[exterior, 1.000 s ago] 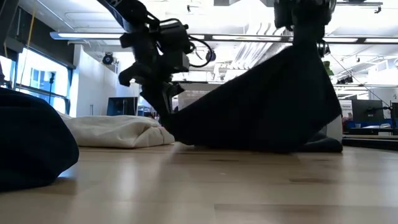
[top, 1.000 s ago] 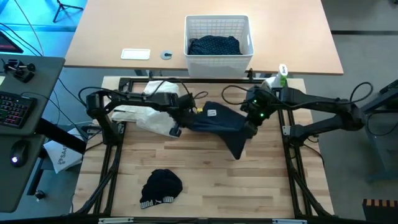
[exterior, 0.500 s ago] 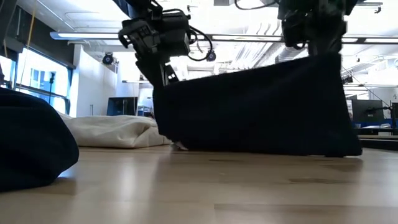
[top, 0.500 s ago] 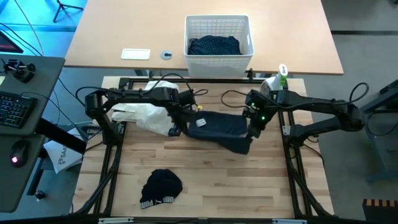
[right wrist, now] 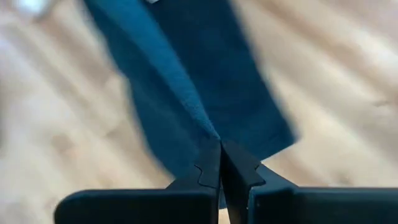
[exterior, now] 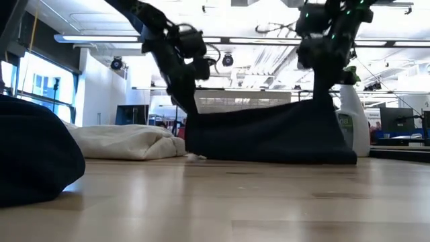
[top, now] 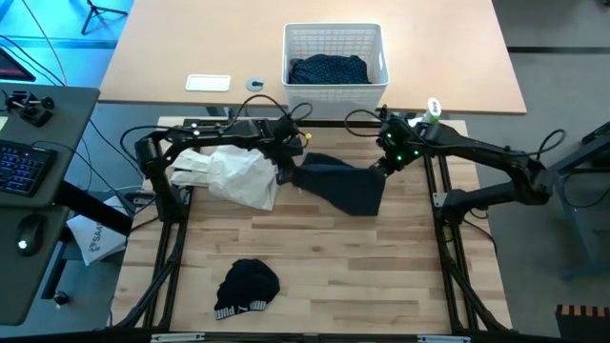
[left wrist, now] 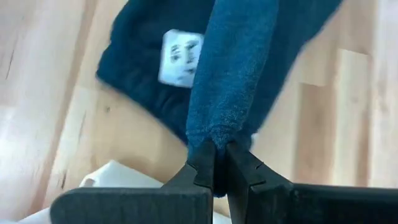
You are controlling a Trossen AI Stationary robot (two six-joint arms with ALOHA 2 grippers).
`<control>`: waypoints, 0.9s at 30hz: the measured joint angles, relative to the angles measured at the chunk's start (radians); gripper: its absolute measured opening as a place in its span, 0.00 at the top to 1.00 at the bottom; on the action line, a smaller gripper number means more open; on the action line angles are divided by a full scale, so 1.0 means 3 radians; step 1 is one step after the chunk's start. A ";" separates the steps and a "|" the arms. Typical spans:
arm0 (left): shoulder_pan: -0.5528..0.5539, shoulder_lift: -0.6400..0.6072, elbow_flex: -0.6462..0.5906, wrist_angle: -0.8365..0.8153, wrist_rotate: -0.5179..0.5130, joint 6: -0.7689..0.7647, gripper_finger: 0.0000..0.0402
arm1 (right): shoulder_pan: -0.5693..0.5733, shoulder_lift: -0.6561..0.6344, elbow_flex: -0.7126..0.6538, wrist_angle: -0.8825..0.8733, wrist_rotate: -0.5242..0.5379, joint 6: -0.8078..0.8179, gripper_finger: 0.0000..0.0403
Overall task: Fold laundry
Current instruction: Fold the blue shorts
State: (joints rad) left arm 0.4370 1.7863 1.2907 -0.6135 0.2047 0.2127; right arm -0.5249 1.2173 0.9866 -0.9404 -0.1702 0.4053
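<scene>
- Wooden slat table (top: 315, 276) in a lab room; white basket (top: 335, 63) on the far desk with a dark dotted garment (top: 328, 69) inside.
- Left gripper (top: 286, 172) pinches the left edge of a navy cloth (top: 345, 186), fingers pressed together on the fabric; the left wrist view shows the fold caught in the tips and a white label (left wrist: 181, 58) on the cloth beyond.
- Right gripper (top: 381, 168) pinches the right edge the same way, fingers closed on the cloth.
- Cloth hangs stretched between both grippers at far centre, lower hem touching the table in the low view.
- Step, by my judgement: spreading the cloth ahead of a fold; next it needs laying flat with both held edges kept level.
- White garment (top: 232, 176) lies just left of the left gripper; a black piece (top: 246, 288) sits near-left, well apart.
</scene>
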 joint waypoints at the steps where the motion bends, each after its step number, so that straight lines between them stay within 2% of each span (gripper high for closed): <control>1: 0.0036 0.0039 0.0000 0.0030 0.0002 -0.0032 1.00 | -0.0034 0.0041 -0.0012 0.0038 0.0101 -0.0022 1.00; 3: 0.0081 0.0110 -0.0003 0.0044 0.0020 -0.0100 1.00 | -0.0105 0.0136 -0.0019 0.0054 0.0178 -0.0142 1.00; 5: 0.0091 0.0127 -0.0003 -0.0055 0.0220 -0.0133 1.00 | -0.0135 0.0190 -0.0021 0.0019 -0.0040 -0.0254 1.00; 8: 0.0027 0.0089 -0.0003 -0.0356 0.0739 -0.0129 1.00 | -0.0094 0.0197 -0.0021 -0.0135 -0.0738 -0.0403 1.00; 11: -0.0061 0.0044 -0.0003 -0.0732 0.1488 0.0016 1.00 | 0.0049 0.0197 -0.0021 -0.0314 -0.1720 -0.0707 1.00; 13: -0.0119 0.0041 -0.0003 -0.0825 0.1844 0.0118 1.00 | 0.0159 0.0197 -0.0021 -0.0367 -0.2063 -0.0966 1.00; 15: -0.0171 0.0042 -0.0003 -0.0745 0.1751 0.0102 1.00 | 0.0217 0.0197 -0.0021 -0.0331 -0.1872 -0.1066 1.00; 20: -0.0210 0.0043 -0.0003 -0.0320 0.0733 -0.0214 1.00 | 0.0158 0.0197 -0.0021 -0.0124 -0.0622 -0.0688 1.00; 22: -0.0179 0.0043 -0.0003 -0.0298 0.0499 -0.0319 1.00 | 0.0122 0.0197 -0.0021 -0.0022 -0.0303 -0.0520 1.00; 27: -0.0060 0.0043 -0.0003 -0.0440 0.0332 -0.0437 1.00 | 0.0053 0.0197 0.0057 0.0030 -0.0243 -0.0447 1.00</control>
State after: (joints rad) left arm 0.4190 1.7992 1.2900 -0.7455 0.3041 0.0816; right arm -0.5089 1.2762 1.0038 -0.9315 -0.2432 0.2713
